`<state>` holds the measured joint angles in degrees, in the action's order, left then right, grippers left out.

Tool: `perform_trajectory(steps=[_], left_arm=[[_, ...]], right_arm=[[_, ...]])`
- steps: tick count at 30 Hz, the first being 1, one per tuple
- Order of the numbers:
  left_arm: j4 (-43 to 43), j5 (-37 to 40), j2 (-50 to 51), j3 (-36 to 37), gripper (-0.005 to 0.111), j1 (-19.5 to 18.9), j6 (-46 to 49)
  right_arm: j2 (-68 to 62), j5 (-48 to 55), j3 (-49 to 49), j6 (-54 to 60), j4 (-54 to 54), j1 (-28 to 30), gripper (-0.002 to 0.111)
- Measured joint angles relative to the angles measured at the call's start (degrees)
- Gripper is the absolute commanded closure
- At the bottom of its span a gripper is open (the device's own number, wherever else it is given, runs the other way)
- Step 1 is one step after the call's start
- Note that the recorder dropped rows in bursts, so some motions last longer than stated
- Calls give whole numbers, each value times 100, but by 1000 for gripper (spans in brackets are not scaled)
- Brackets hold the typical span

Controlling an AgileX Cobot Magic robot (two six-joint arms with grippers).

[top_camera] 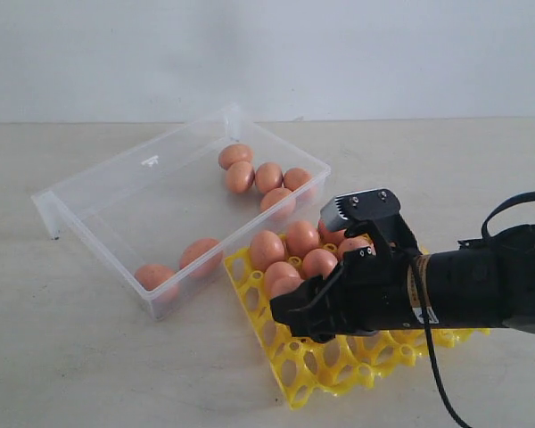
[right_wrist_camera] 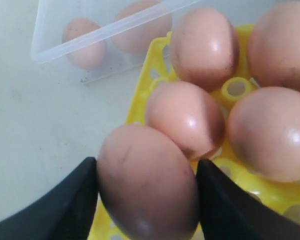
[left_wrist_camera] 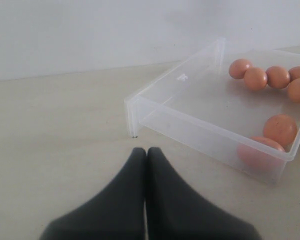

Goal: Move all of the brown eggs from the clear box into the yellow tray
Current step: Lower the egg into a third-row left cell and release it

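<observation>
right gripper [right_wrist_camera: 147,200] clamping matte orange-brown oval egg [right_wrist_camera: 147,182], hovering over bright yellow lattice tray [top_camera: 321,370] to seat it | left gripper [left_wrist_camera: 146,152] sitting pressed together, empty

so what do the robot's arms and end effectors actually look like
The right arm is a thick black cylinder with a pale label band and a thin black cable running along it. A grey ridged metal plate sits by the right end effector. Both it and the left end effector have smooth, matte black, tapered fingers.
</observation>
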<state>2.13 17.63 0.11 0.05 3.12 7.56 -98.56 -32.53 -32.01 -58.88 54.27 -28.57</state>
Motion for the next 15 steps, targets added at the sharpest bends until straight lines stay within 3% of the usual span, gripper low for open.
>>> perform_trajectory(steps=[9, 15], left_arm=[[0, 0, 0, 0, 111, 0, 0], [0, 0, 0, 0, 111, 0, 0]], right_arm=[[0, -83, 0, 167, -96, 0, 86], [0, -119, 0, 232, -96, 0, 52]])
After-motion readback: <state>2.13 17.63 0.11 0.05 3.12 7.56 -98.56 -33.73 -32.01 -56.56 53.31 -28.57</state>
